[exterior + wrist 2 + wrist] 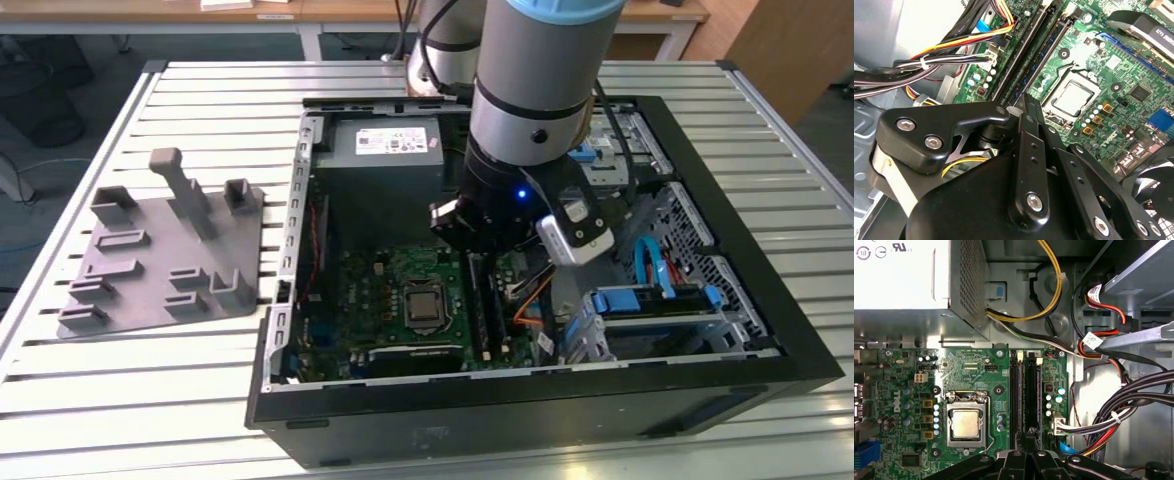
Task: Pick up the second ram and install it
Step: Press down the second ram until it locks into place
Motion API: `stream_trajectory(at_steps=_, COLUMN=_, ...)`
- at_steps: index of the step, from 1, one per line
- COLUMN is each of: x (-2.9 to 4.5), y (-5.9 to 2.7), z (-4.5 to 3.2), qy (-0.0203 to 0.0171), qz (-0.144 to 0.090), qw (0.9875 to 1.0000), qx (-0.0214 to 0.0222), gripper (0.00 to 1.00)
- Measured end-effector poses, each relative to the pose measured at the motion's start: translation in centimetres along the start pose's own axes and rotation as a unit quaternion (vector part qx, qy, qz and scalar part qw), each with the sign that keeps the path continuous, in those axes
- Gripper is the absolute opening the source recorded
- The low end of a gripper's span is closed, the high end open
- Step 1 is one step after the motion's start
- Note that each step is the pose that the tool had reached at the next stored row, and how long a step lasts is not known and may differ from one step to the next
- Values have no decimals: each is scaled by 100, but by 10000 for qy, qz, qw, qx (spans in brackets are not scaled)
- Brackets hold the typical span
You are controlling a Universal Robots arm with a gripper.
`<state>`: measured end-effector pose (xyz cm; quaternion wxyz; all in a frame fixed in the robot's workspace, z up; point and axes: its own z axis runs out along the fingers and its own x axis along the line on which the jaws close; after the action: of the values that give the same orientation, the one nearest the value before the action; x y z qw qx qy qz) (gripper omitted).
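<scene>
Hand (1029, 452) low over mobo RAM slots (1024, 395), fingers near-closed (whether on second ram: can't tell).

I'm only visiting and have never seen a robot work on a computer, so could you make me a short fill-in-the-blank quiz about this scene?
1. The robot arm reaches down into an open computer ____.
2. The gripper sits right above the long black memory ____ on the green motherboard.
3. The square silver processor lies beside those slots, and it has no ____ mounted on it.
4. On the table, outside the case, stands a gray plastic ____.

Missing words: case; slots; cooler; holder
</scene>
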<state>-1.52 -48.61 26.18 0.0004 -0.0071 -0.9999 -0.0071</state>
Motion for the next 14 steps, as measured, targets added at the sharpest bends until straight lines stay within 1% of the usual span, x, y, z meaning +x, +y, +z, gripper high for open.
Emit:
stream_trajectory(at_steps=2, x=0, y=0, z=18, qy=0, qz=0, qw=10000, qx=-1, gripper=10)
stream_trajectory(at_steps=6, x=1, y=15, z=91, qy=0, qz=0, qw=10000, qx=0, gripper=10)
stream_trajectory(at_steps=11, x=4, y=134, z=183, qy=-1, qz=-4, qw=10000, qx=0, gripper=10)
stream_trajectory(at_steps=14, x=16, y=198, z=239, qy=-10, qz=-8, qw=10000, qx=-6, gripper=10)
